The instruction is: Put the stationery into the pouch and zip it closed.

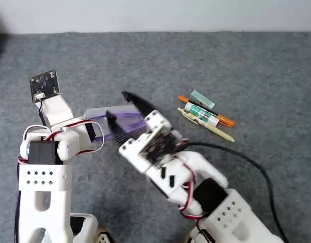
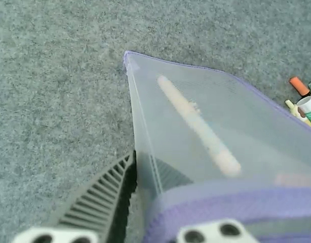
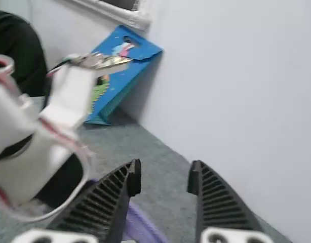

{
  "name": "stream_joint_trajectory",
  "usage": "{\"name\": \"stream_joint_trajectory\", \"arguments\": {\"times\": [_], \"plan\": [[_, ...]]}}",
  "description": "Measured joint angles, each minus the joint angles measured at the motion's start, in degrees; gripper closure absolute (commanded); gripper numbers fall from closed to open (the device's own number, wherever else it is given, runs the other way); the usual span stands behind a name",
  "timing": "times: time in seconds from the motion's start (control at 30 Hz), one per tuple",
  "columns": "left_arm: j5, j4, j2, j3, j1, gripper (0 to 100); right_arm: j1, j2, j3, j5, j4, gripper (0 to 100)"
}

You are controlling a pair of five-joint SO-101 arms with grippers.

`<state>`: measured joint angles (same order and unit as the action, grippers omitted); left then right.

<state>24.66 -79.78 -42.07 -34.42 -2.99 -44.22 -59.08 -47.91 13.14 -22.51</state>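
We find the left gripper (image 2: 145,167) closed on the pouch (image 2: 246,126), pinching it near the purple zip band (image 2: 231,205); one ribbed finger (image 2: 94,210) lies outside the mesh and the other shows through it. The pouch is translucent with purple edging; its far corner touches the grey felt surface (image 2: 59,101). A pale pen (image 2: 198,124) lies inside the pouch, slanted along its length.

In the high view the pouch (image 1: 127,120) sits between the two arms, held at its left end by the left gripper (image 1: 97,127). The right gripper (image 1: 116,105) hangs over the pouch with its jaws partly open and nothing between them; the right wrist view confirms the gap (image 3: 163,177), with purple edging (image 3: 140,223) just beneath the fingers. That view also shows the left arm (image 3: 44,126) close by, a pale wall (image 3: 236,91) and a blue bag (image 3: 120,66) leaning against it.

The remaining stationery lies outside the pouch, to its right and well apart from both grippers:
- an orange marker (image 1: 224,120);
- a white and green tube (image 1: 201,114) touching the marker;
- a small green block (image 1: 202,99) just beside them;
- a yellow pen (image 1: 216,130) alongside the tube.

These items form one tight cluster on the felt (image 1: 246,61); whether the pouch's zip is fully open we cannot tell.
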Motion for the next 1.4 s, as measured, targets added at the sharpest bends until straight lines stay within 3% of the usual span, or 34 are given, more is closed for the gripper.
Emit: {"name": "stream_joint_trajectory", "arguments": {"times": [0.37, 0.57, 0.77, 1.1, 1.4], "plan": [[0.18, 0.00, 0.00, 0.00, 0.00, 99, 24.44, 0.35, 7.65, -2.02, -20.84, 90.5], [0.18, 0.00, 0.00, -0.09, 0.00, 99, 33.49, 11.34, 7.91, -2.02, -28.57, 90.5], [0.18, -0.44, 0.00, -0.35, 0.00, 99, 34.64, 32.09, 17.58, -1.23, -35.96, 90.5], [0.18, -0.53, 0.00, -0.35, 0.00, 99, 34.64, 66.99, 46.59, -0.53, -48.97, 90.5], [0.18, -0.53, 0.00, -0.35, 0.00, 99, 34.64, 88.79, 66.20, 7.21, -53.80, 90.5]]}}
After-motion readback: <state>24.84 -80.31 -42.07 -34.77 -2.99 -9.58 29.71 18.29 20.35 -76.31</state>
